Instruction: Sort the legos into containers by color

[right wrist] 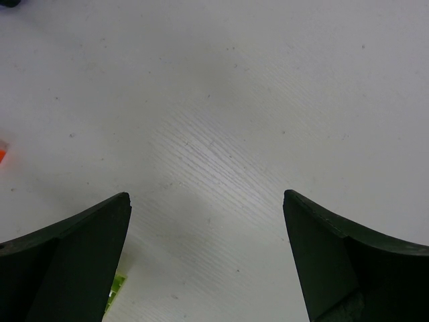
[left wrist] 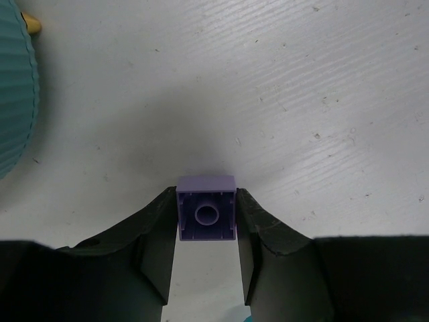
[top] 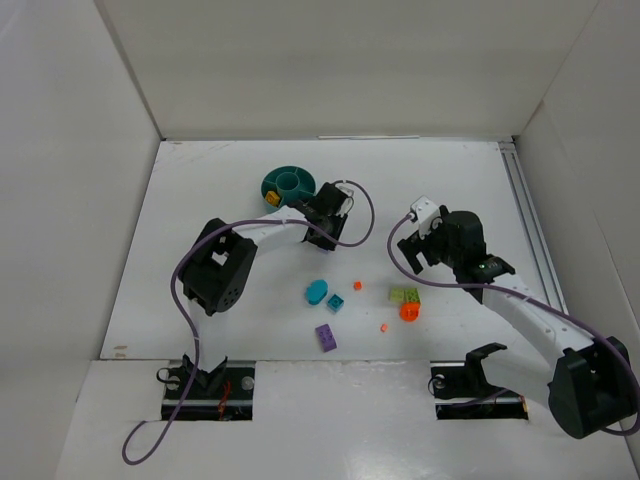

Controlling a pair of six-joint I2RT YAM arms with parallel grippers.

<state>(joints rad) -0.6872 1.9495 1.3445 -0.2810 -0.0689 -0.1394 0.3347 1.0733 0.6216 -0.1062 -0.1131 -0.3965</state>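
In the left wrist view a small purple lego [left wrist: 206, 213] sits between my left gripper's [left wrist: 206, 201] fingers, which press on both its sides just above the white table. It shows its hollow underside. From above, the left gripper [top: 322, 245] is just below and right of the round teal dish of containers [top: 290, 182], and its brick is hidden. The dish's ribbed wall [left wrist: 13, 94] fills the left edge of the wrist view. My right gripper [right wrist: 208, 201] stands wide open over bare table, with nothing between its fingers; from above the right gripper [top: 418, 256] is up and right of the loose legos.
Loose on the table lie a teal oval [top: 317, 291], a teal brick [top: 336, 303], a purple brick [top: 325, 337], two orange bits [top: 357, 286] [top: 384, 327], two lime green bricks [top: 405, 296] and an orange round piece [top: 409, 312]. A yellow piece [top: 272, 198] sits at the dish's rim.
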